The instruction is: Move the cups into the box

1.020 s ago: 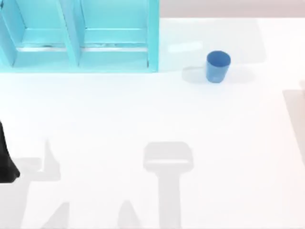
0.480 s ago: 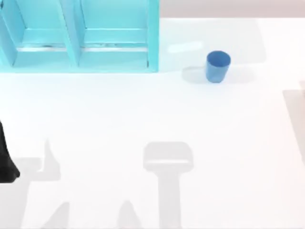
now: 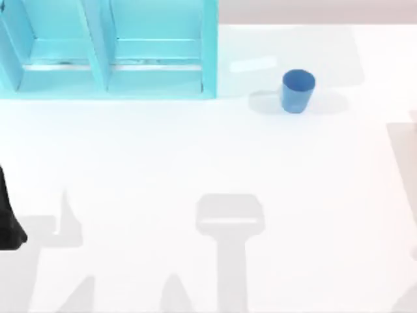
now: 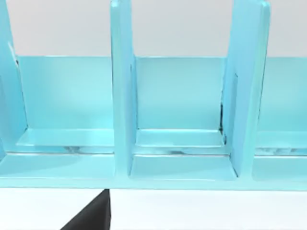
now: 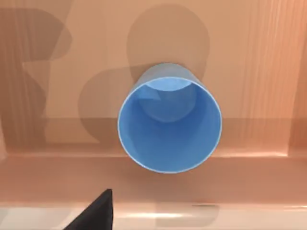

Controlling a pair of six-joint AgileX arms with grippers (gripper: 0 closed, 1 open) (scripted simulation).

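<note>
One blue cup (image 3: 298, 90) stands on the white counter (image 3: 195, 163), upper right of the top view, just right of the turquoise box (image 3: 107, 49). A second cup (image 5: 170, 117) sits below the right wrist camera on a brown wooden surface (image 5: 249, 72). Both arms' jaws: I cannot tell. Judged step: approach; next, lowering around a cup.

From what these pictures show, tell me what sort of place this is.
Most likely a rendered tabletop test scene, not a real room: a plain white table, a turquoise box split into compartments at its far left, and a blue cup standing alone. Another blue cup sits over a wood-coloured surface.
</note>
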